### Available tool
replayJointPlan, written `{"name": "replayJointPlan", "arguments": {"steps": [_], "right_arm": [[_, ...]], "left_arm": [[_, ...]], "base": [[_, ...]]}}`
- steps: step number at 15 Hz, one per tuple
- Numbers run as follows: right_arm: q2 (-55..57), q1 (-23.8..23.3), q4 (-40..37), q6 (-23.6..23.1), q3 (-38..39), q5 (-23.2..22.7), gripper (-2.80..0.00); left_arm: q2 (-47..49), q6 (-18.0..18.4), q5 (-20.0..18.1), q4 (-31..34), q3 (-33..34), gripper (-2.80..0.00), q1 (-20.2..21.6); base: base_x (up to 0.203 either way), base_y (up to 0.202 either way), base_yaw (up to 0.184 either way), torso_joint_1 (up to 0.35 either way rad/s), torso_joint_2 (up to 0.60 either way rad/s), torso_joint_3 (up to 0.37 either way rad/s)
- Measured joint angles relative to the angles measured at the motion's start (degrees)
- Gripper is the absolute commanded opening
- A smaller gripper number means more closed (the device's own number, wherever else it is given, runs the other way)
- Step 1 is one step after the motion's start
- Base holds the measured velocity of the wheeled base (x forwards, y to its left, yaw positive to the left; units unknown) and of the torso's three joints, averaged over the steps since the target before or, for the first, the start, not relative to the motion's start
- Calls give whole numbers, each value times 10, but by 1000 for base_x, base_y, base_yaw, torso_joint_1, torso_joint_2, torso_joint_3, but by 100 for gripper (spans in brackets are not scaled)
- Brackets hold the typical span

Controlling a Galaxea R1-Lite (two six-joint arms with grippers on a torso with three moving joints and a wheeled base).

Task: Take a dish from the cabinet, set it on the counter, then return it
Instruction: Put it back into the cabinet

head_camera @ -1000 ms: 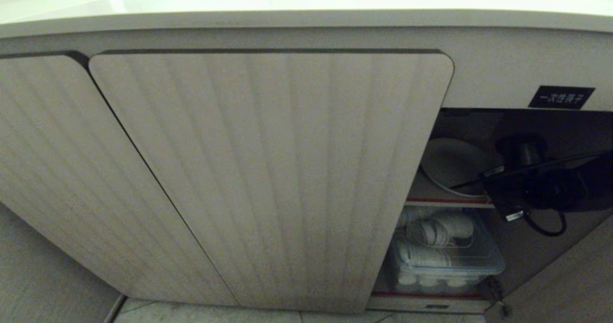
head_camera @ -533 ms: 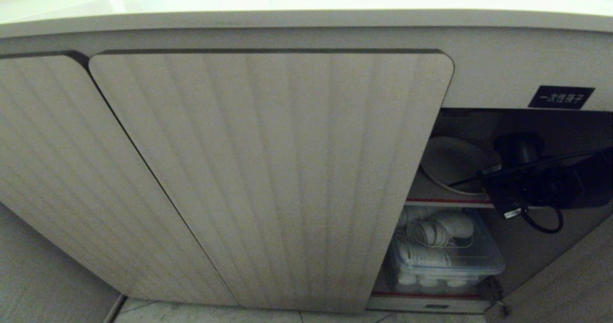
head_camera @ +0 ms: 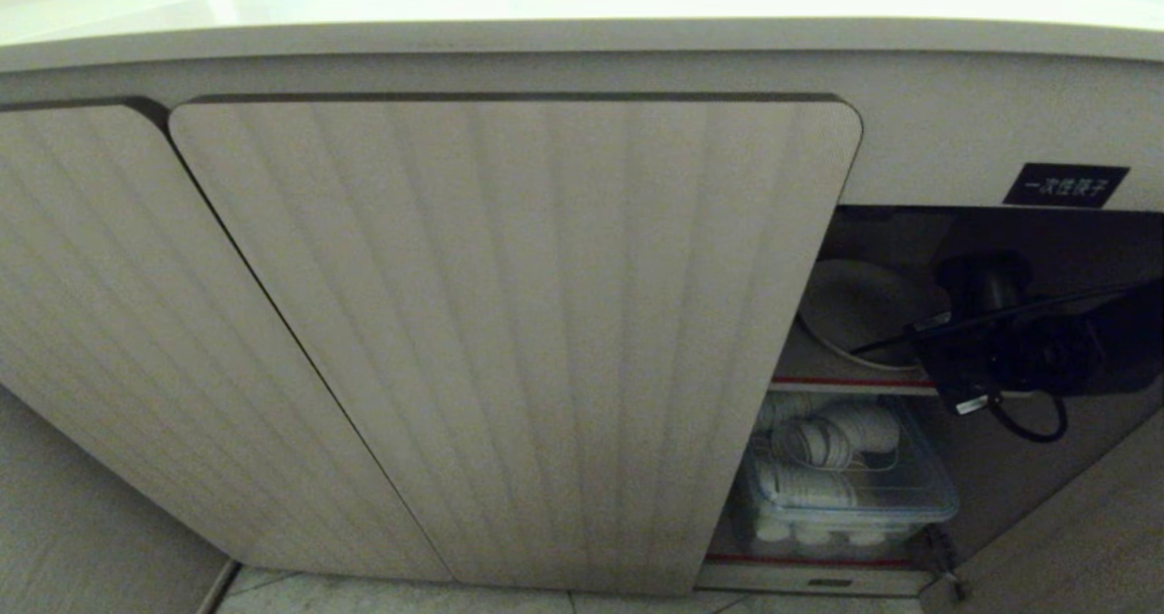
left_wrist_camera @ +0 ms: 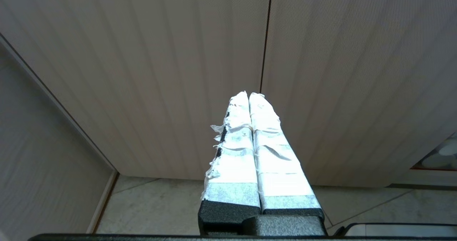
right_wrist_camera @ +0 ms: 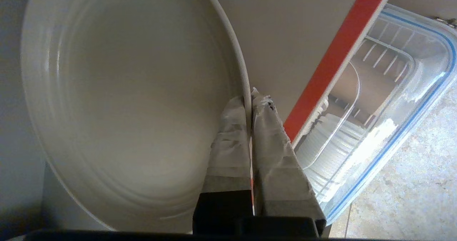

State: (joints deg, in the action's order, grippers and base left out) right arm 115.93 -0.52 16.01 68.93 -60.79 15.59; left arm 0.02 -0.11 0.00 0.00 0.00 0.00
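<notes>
The cabinet (head_camera: 509, 323) has its ribbed doors closed on the left and a dark opening at the right. Inside, the cream-white dish (head_camera: 855, 309) sits tilted above the red-edged upper shelf (head_camera: 846, 383). My right arm (head_camera: 1018, 355) reaches into the opening. In the right wrist view the right gripper (right_wrist_camera: 249, 100) is shut on the near rim of the dish (right_wrist_camera: 125, 101), one finger inside the rim and one outside. The counter (head_camera: 564, 9) runs along the top. My left gripper (left_wrist_camera: 249, 95) is shut and empty, pointing at the closed doors.
A clear plastic box (head_camera: 846, 496) of stacked white cups sits on the lower shelf, seen close below the red shelf edge (right_wrist_camera: 335, 60) in the right wrist view. A small black label (head_camera: 1064, 185) is above the opening. Tiled floor (head_camera: 546, 600) lies below.
</notes>
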Motion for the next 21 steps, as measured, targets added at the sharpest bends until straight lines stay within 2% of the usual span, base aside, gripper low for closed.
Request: {"name": "replayJointPlan", "arguments": {"steps": [5, 6, 21], "right_arm": [[2, 0, 0, 0, -2, 0, -280], [2, 0, 0, 0, -2, 0, 0], [-2, 3, 2, -6, 6, 17, 0]], "left_arm": [[0, 0, 0, 0, 0, -280, 0], [0, 0, 0, 0, 0, -280, 0], [0, 0, 0, 0, 0, -280, 0]], "base": [[0, 0, 0, 0, 0, 0], [0, 0, 0, 0, 0, 0], [0, 0, 0, 0, 0, 0]]}}
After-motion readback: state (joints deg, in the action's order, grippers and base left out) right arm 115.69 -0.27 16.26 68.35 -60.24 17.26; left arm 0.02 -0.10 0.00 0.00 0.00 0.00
